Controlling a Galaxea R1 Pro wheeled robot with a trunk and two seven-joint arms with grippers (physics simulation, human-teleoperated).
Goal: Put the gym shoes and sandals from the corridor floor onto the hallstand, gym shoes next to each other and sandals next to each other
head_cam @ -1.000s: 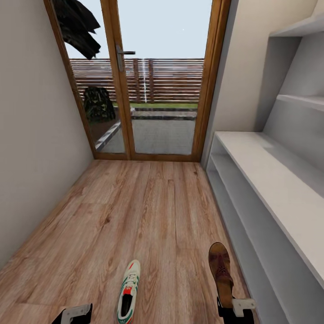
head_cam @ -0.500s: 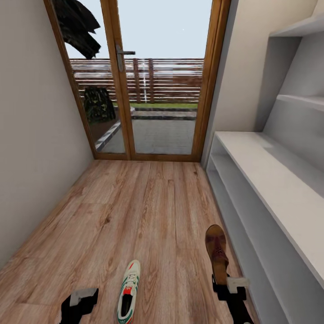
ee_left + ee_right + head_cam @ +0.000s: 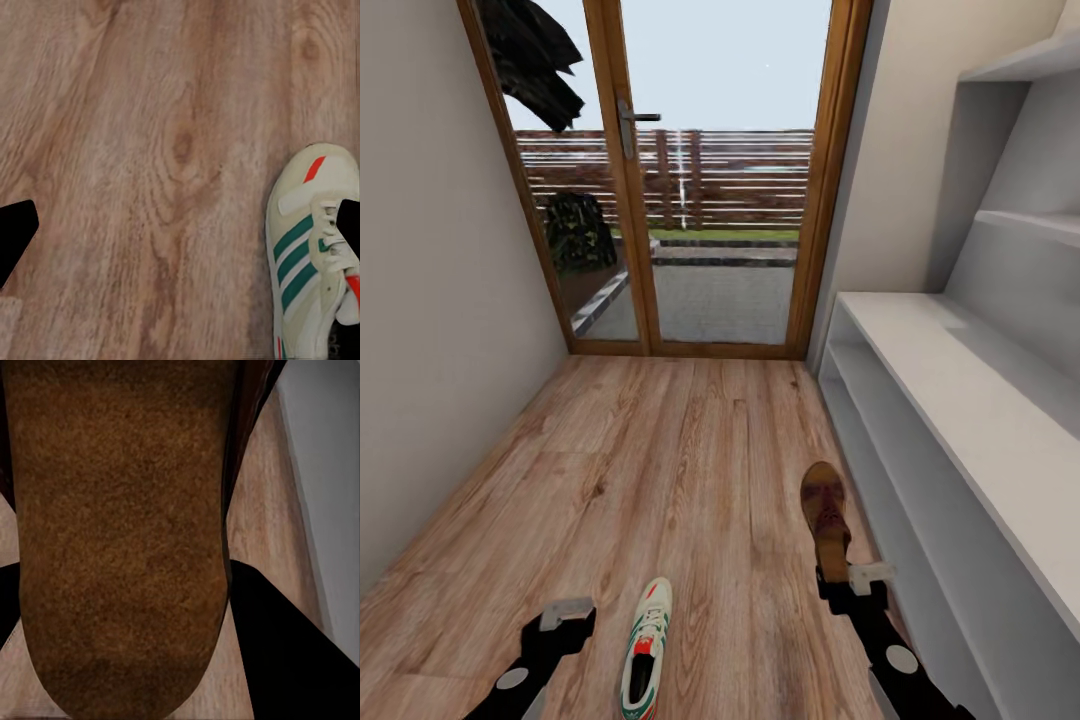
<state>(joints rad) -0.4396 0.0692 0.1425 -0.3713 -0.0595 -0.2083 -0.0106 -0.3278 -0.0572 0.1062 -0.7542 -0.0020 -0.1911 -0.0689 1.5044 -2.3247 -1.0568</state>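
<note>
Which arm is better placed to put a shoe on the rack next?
Right. The right pincer already holds a sandal beside the hallstand; the left pincer hangs open near the gym shoe.

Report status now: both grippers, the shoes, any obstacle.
Right gripper shut on sandal, lifted beside hallstand. Left gripper open, empty, above floor beside gym shoe. No obstacle seen.
</note>
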